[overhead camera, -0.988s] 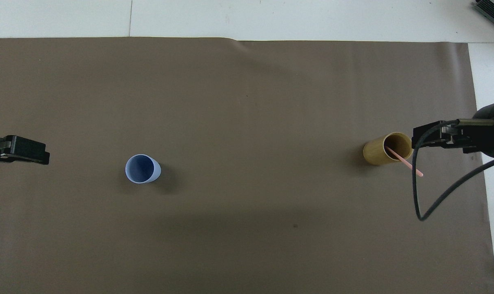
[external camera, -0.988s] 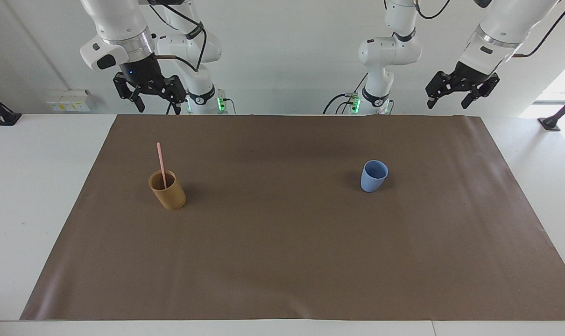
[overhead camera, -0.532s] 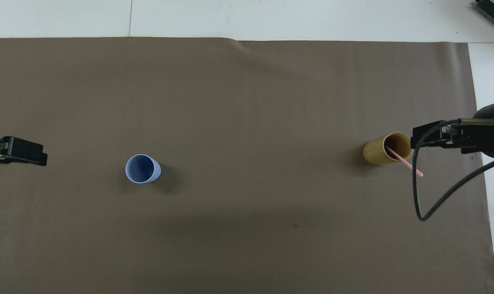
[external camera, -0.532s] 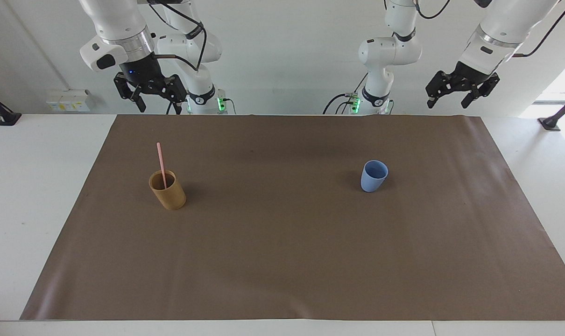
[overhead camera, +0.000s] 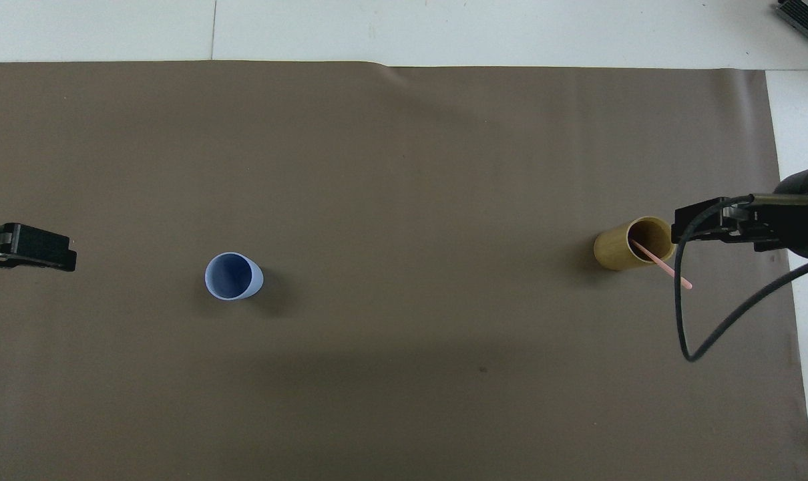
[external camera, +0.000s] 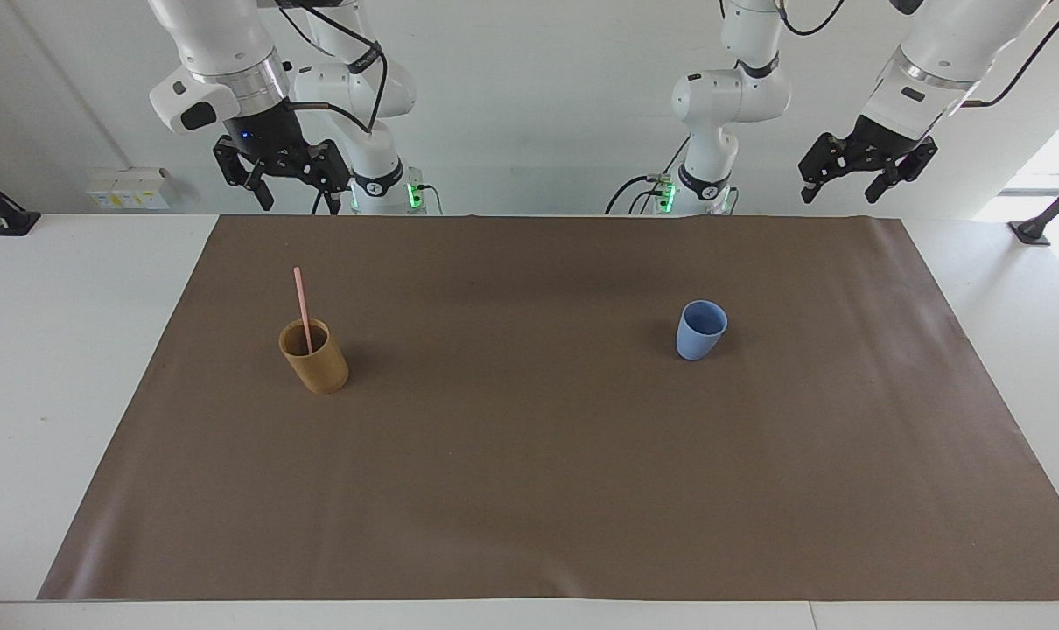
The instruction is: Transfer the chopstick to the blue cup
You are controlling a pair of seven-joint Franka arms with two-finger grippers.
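Facing view coverage is dominated by the brown mat (external camera: 529, 455), spread over the white table (external camera: 48, 350). Above its robot-side edge the right gripper (external camera: 289, 179) is held with fingers parted and empty, high over the mat's edge at the right arm's end; compared with a second ago it has not been moved. The left gripper (external camera: 862, 171) is likewise spread wide and empty, raised over the left arm's end, and has barely drifted. Next in size, the tan-brown cup (external camera: 314, 357) is seen upright, well apart from the blue cup (external camera: 700, 330). The chopstick (external camera: 301, 302) is stood in the tan-brown cup, leaning toward the robots, unmoved. No approach has been begun; the transfer is judged entirely ahead.
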